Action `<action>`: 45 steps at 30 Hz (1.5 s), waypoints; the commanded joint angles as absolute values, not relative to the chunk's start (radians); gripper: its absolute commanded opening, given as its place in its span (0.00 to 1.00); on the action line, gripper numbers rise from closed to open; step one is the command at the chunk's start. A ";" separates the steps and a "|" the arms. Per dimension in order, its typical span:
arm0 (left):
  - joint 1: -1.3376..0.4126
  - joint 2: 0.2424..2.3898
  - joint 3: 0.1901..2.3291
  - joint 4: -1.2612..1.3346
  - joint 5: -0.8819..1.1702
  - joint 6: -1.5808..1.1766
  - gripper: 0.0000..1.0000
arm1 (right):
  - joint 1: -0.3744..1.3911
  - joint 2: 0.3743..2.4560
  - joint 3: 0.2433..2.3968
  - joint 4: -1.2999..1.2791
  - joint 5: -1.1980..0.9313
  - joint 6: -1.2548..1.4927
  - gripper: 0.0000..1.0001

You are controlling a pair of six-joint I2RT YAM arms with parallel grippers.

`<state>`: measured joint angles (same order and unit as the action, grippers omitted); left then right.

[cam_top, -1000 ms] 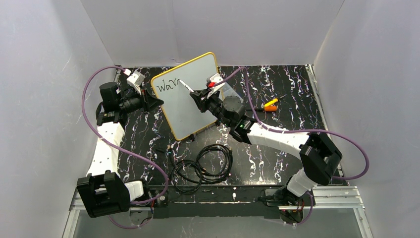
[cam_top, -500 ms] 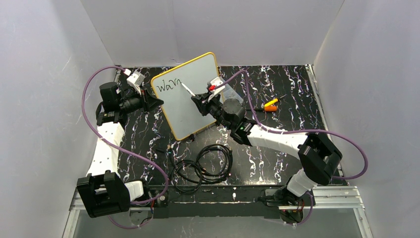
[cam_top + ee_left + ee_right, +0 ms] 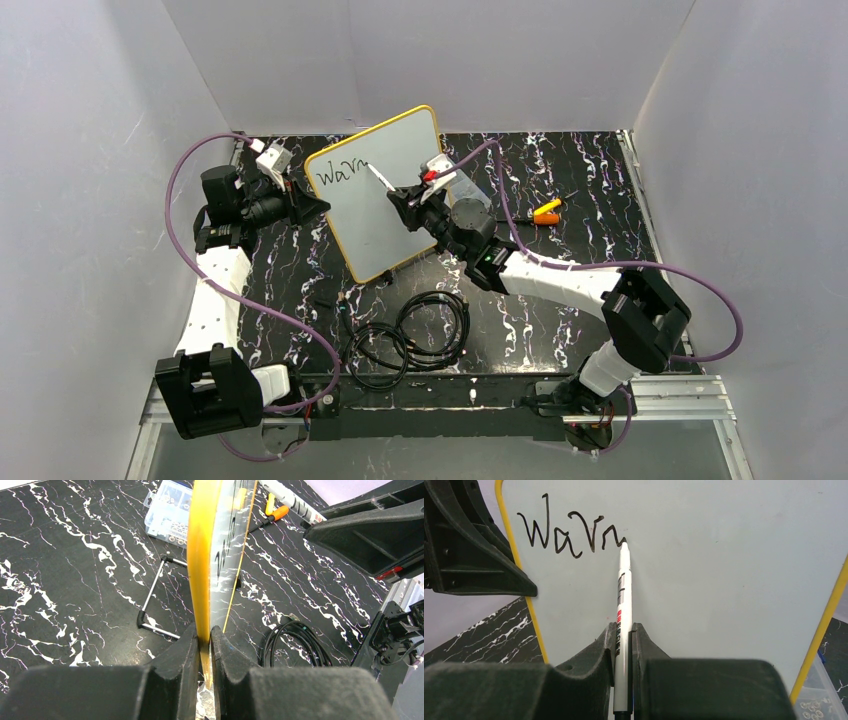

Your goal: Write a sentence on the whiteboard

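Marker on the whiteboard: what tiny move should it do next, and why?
Probably slide the marker slightly rightward to finish the last letter: its tip touches the whiteboard at the end of the barely started sentence, and the right claw is shut on it.

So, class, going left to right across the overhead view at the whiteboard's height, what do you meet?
left pincer → written letters → marker → right pincer → orange-handled tool
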<state>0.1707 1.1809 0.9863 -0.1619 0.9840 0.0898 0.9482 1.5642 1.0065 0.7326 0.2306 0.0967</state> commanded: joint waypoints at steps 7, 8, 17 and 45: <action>0.163 1.172 0.983 -0.238 1.009 0.101 0.00 | 0.936 1.585 1.075 0.789 0.292 0.075 0.01; 0.161 1.173 0.983 -0.238 1.009 0.101 0.00 | 0.936 1.585 1.075 0.786 0.298 0.075 0.01; 0.162 1.174 0.985 -0.238 1.011 0.102 0.00 | 0.936 1.578 1.038 0.770 0.307 0.089 0.01; 0.162 1.169 0.982 -0.238 1.009 0.102 0.00 | 0.936 1.468 0.936 0.801 0.263 0.111 0.01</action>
